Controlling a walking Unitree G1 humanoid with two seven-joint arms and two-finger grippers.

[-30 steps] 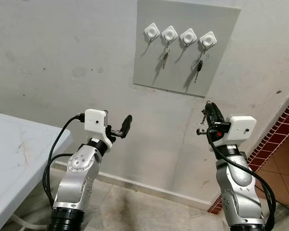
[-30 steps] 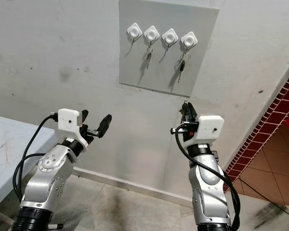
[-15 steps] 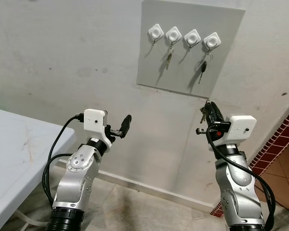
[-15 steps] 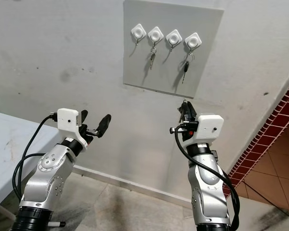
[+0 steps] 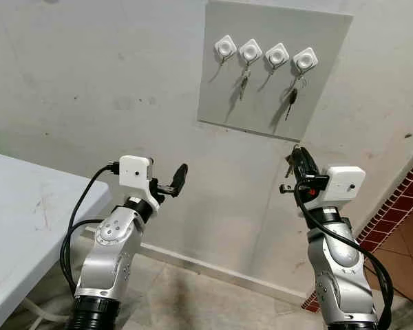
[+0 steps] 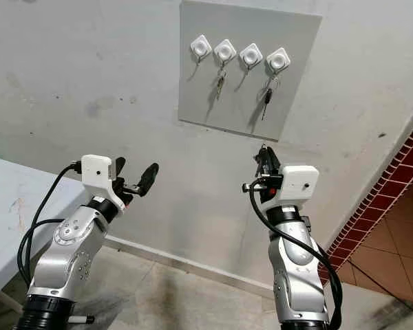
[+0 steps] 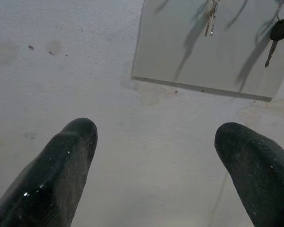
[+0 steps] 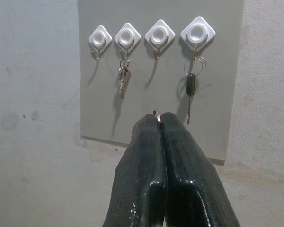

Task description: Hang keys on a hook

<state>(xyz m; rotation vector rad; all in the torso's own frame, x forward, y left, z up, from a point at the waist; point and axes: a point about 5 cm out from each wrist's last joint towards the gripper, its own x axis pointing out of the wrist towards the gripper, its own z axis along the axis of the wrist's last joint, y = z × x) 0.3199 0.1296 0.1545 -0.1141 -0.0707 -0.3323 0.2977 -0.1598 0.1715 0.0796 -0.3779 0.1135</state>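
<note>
Right tool raised below the grey board, fingers pressed together, pinching a key ring at the tips; keys dangling beside the fingers. Board mounted on the wall at 12 o'clock from the right tool, carrying four white hooks in a row. Silver keys on the second hook, black-headed key on the fourth; first and third bare. Left tool spread wide apart, empty, aimed at the wall. White table at 9 o'clock.
</note>
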